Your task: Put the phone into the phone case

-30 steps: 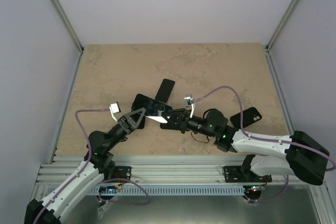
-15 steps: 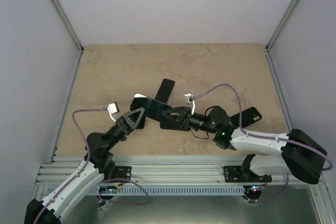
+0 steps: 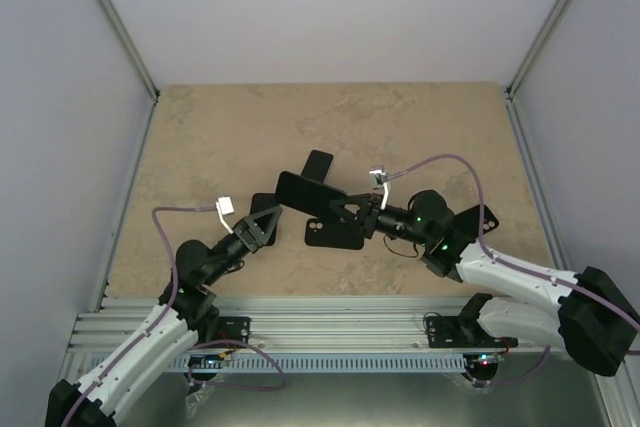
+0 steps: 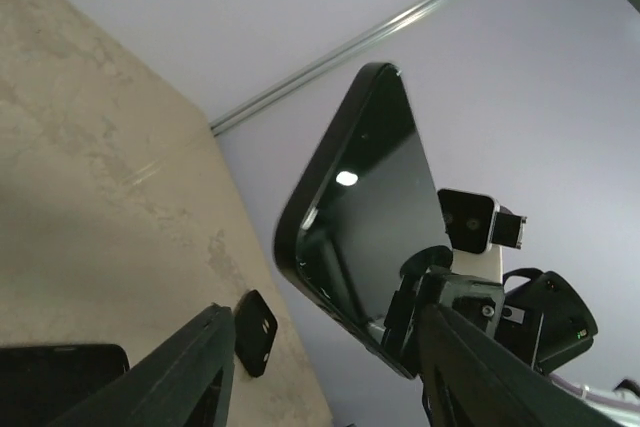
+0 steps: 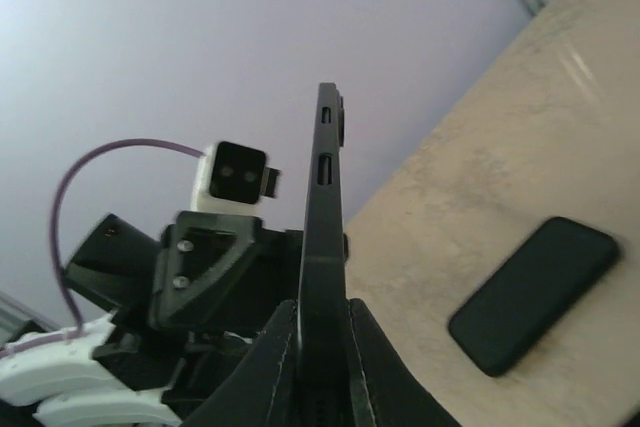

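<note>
The phone [image 3: 305, 189] is up off the table, just left of centre in the top view. The right gripper [image 3: 337, 205] pinches it at one end, jaws clamped tight on its two faces, so from the right wrist it stands edge-on. Just below it in the frame, the phone case [image 3: 338, 234] lies flat on the table [image 3: 420, 127], its camera opening at the left. The left gripper [image 3: 266, 224], lower left of the phone, is spread wide with nothing in it. A dark handset [image 3: 318, 166] lies flat just above the phone, and a black slab [image 3: 478, 219] peeks out behind the right arm.
</note>
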### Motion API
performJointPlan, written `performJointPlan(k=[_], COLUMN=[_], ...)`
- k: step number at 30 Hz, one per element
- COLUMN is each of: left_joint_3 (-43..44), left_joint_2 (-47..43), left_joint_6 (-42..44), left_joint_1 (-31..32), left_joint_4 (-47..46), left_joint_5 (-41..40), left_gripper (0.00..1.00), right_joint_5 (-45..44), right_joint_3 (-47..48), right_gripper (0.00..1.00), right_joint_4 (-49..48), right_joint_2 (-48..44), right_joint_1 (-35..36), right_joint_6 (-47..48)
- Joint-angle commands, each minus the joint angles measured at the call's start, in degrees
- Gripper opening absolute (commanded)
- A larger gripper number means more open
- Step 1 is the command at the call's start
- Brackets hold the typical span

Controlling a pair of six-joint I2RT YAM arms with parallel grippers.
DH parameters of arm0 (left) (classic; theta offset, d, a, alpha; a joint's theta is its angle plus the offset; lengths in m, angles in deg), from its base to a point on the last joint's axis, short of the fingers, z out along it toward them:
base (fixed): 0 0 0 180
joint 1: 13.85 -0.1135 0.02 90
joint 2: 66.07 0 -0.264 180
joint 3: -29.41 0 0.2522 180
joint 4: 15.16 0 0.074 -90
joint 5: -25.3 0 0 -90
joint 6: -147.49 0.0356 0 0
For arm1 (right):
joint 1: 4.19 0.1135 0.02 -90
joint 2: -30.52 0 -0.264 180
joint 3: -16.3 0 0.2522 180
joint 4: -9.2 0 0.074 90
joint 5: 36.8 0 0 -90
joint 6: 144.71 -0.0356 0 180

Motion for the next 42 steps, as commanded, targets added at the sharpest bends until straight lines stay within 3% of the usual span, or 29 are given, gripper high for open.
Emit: performJointPlan(k=[1, 9, 21, 31, 42], left_joint_3=[3.7, 8.5, 17.0, 19.8, 21.4], left_joint_2=[0.6, 7.5, 24.9, 39.0, 49.7], left_joint_6=[4.4, 7.6, 15.0, 17.3, 18.2], left_joint_1=[-0.1, -0.1, 0.0, 1.7, 2.4], left_joint_4=[7.7, 15.8, 26.2, 23.6, 18.4], left_joint_5=[-2.5, -2.4, -0.7, 1.2, 3.6], left_gripper=[0.56, 0.74, 0.99, 0.99, 0.87], right_joint_5=[2.3, 7.6, 18.1, 21.0, 25.1], right_joint_3=[1.1, 3.1, 0.7, 4.0, 6.3], right_gripper=[0.01, 0.01, 0.01, 0.01, 0.01], right_joint_4=[9.8, 28.4, 34.5, 33.9, 29.8], right_joint_2=[-3.7, -7.4, -3.6, 5.6, 15.7], right_joint_1=[-3.8, -13.5, -20.6, -20.9, -20.9], right_joint_6=[3.8, 7.6, 6.1, 4.5, 2.0])
